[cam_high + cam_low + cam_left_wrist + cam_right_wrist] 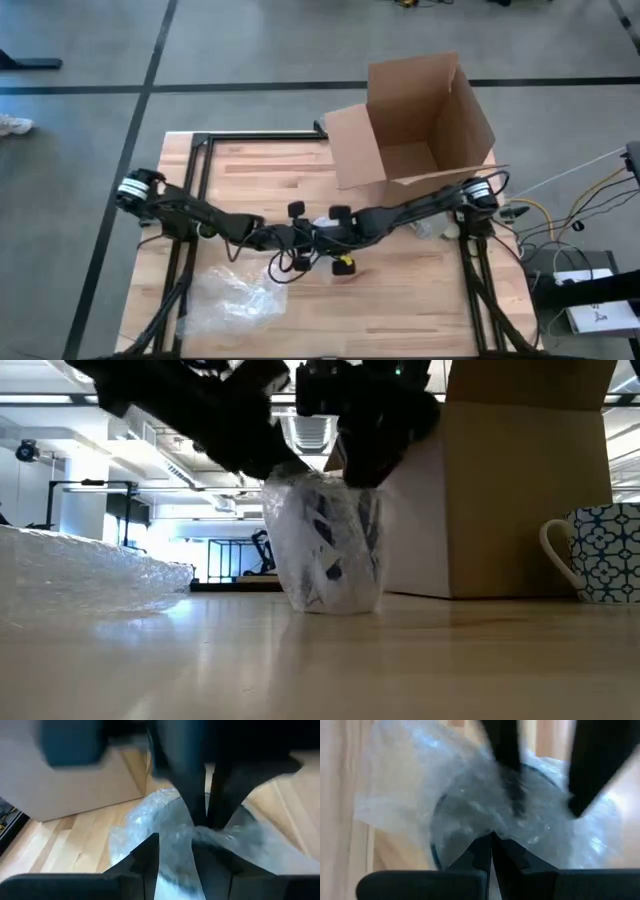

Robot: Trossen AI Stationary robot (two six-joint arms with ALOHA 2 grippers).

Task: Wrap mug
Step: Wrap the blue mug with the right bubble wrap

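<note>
The right pincer [491, 851], pressed together on the bubble wrap [325, 540], and the left pincer [192, 855], parted around a fold, meet over the wrapped mug [330, 575] mid-surface [400, 300], seemingly tucking loose film into its mouth.

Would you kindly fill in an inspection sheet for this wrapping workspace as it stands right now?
Surface: wooden table, bare at the front right.
Job's things: mug in bubble wrap, upright at table centre; spare bubble wrap sheet front left.
Clutter: open cardboard box at the back right; second, unwrapped patterned mug beside it.
Grippers: left gripper open at the mug's top; right gripper shut on the wrap over the mug's mouth.
Cables: loops on both arms; loose wires off the table's right edge.
Surroundings: concrete floor; a shoe at far left.
</note>
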